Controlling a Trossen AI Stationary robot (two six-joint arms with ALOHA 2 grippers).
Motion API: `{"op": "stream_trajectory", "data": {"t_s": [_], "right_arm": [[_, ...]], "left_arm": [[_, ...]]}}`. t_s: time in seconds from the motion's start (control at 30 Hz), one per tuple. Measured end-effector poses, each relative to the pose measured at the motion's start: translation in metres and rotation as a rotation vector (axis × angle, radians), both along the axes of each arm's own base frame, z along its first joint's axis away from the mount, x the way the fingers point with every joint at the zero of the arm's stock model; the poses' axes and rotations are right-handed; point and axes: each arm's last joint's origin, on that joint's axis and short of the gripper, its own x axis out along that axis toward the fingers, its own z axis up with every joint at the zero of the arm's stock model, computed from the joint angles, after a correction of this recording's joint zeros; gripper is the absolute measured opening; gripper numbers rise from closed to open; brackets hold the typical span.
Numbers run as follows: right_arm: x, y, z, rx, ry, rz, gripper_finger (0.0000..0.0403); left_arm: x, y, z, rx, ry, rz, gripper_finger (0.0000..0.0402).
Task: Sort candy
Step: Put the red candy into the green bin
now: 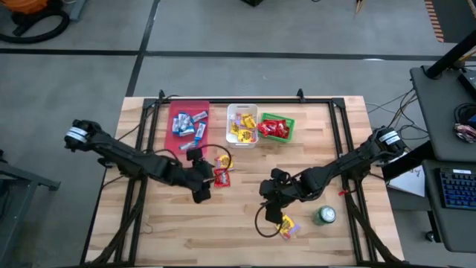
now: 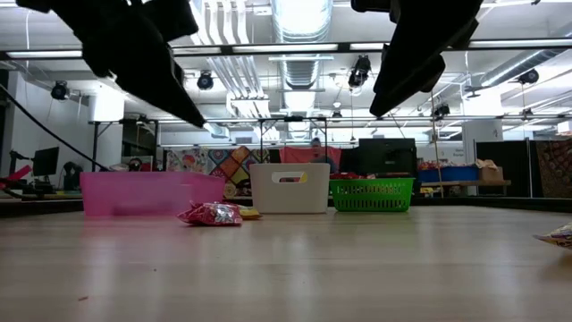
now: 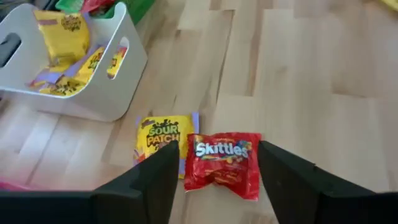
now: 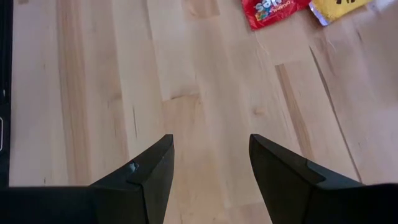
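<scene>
Hovering over the middle of the wooden table (image 1: pixel 178 223), the left gripper (image 3: pixel 214 180) is standing with its two dark fingers spread wide and gripping nothing, and a red Skittles packet (image 3: pixel 222 163) is lying flat on the boards directly in the gap between them. In the left wrist view the packet's printed name is running across from one finger toward the other, so its longer side appears to be lying along the closing line, though its edges are looking very close to both fingers. A yellow Sour Patch packet (image 3: pixel 163 137) is touching the red one on the side toward the white bin (image 3: pixel 118 93), which is already holding yellow sweets; that neighbour is probably the thing to avoid catching in a straight descent. From above, the pink tray (image 1: pixel 169 112) is carrying the blue-and-silver bars (image 1: pixel 187 125), and the green basket (image 1: pixel 290 123) beside the white bin is holding red packets, so it is likely where this one is going. The right gripper (image 4: pixel 211 168) is waiting over bare wood nearer the front edge, equally wide open and empty, with one more loose packet (image 1: pixel 288 228) and a green can (image 1: pixel 324 216) close by it. The left arm is plainly the nearer one to the red packet.
</scene>
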Motion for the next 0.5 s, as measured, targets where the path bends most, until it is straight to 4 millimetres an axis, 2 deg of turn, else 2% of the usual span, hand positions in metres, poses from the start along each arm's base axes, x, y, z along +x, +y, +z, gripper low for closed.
{"op": "stream_trajectory", "data": {"t_s": [0.2, 0.5], "right_arm": [[0.000, 0.000, 0.000, -0.006, -0.001, 0.008, 0.0198], [0.000, 0.000, 0.000, -0.009, -0.002, 0.012, 0.0198]], "left_arm": [[0.019, -0.006, -0.032, 0.022, 0.053, 0.045, 0.0235], [0.032, -0.006, -0.084, 0.054, 0.207, 0.090, 0.0232]]}}
